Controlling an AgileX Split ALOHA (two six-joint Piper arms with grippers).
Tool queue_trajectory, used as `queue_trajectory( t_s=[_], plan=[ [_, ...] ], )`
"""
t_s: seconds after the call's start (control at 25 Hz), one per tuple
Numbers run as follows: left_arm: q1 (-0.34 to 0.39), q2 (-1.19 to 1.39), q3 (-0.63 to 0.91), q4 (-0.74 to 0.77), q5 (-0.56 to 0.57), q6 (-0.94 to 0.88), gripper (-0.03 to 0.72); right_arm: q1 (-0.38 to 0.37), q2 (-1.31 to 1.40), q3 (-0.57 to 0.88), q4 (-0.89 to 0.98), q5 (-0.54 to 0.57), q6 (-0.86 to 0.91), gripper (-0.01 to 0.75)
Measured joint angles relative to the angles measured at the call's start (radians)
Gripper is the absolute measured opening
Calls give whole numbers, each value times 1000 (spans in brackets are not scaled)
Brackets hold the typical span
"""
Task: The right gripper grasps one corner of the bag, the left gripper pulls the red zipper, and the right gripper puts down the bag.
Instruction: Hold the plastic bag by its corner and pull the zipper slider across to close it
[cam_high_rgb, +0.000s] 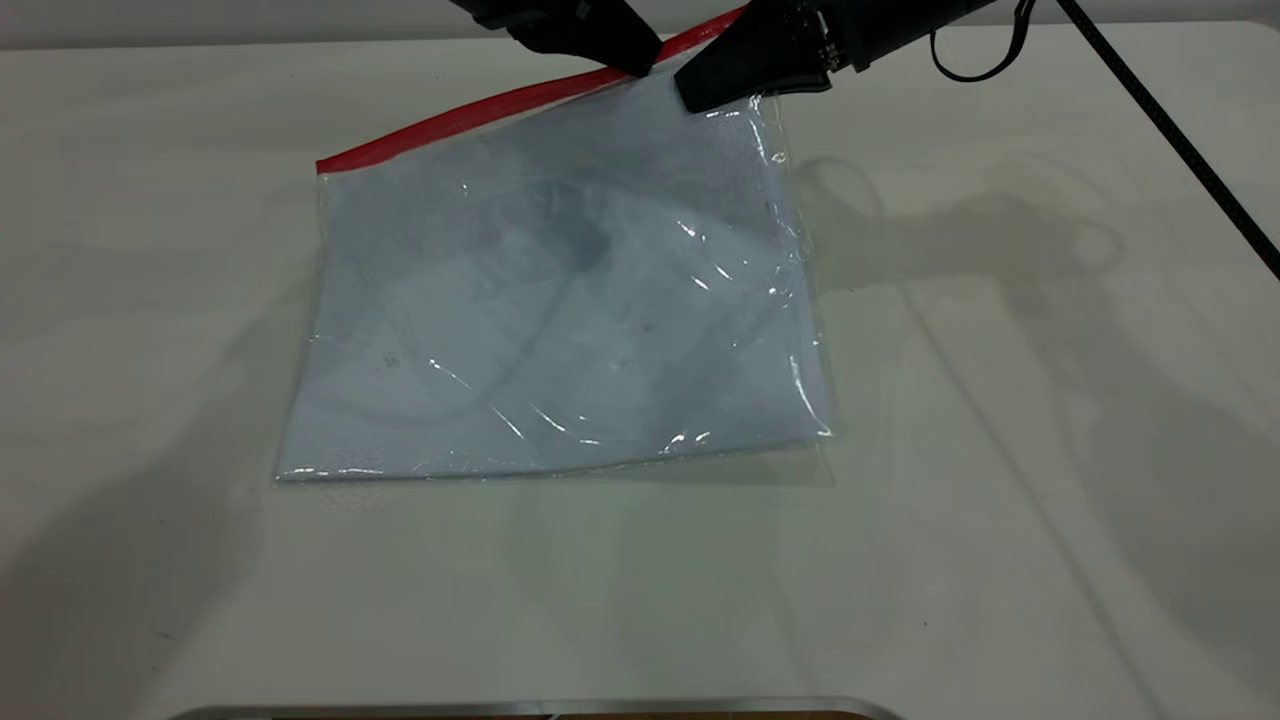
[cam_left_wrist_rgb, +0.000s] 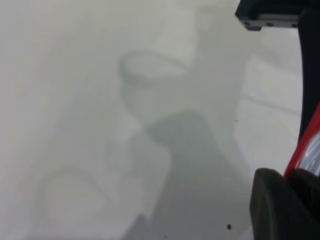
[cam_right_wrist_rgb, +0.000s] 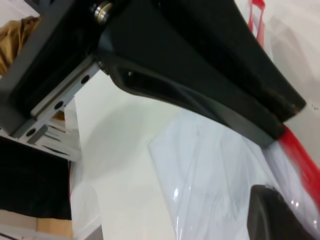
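The bag (cam_high_rgb: 560, 300), a clear pouch with white paper inside, lies on the white table (cam_high_rgb: 1000, 450) with its far right part lifted. The red zipper (cam_high_rgb: 480, 110) runs along its far edge. My right gripper (cam_high_rgb: 695, 98) is shut on the bag's corner by the strip's right end. One of its fingers (cam_right_wrist_rgb: 275, 215) presses on the plastic (cam_right_wrist_rgb: 210, 175). My left gripper (cam_high_rgb: 640, 68) is shut on the red zipper just left of the right gripper. In the left wrist view the red strip (cam_left_wrist_rgb: 305, 145) runs between its jaws (cam_left_wrist_rgb: 289, 181). The slider tab is hidden.
The right arm's looped cable (cam_high_rgb: 975, 60) and thin black rod (cam_high_rgb: 1170, 130) cross the far right of the table. A metal rim (cam_high_rgb: 540, 708) lies at the near edge. The two grippers are close together over the far edge.
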Motion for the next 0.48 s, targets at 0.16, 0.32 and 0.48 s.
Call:
queue_trajectory(
  t_s=[0.16, 0.32, 0.48],
  plan=[
    [22, 0, 0, -1, 6, 20, 53, -15, 0, 0, 28, 6, -7, 33],
    [56, 0, 0, 6, 8, 34, 53, -22, 0, -4, 52, 7, -17, 33],
    [80, 0, 0, 36, 12, 36, 53, -22, 0, -7, 65, 6, -21, 33]
  ],
)
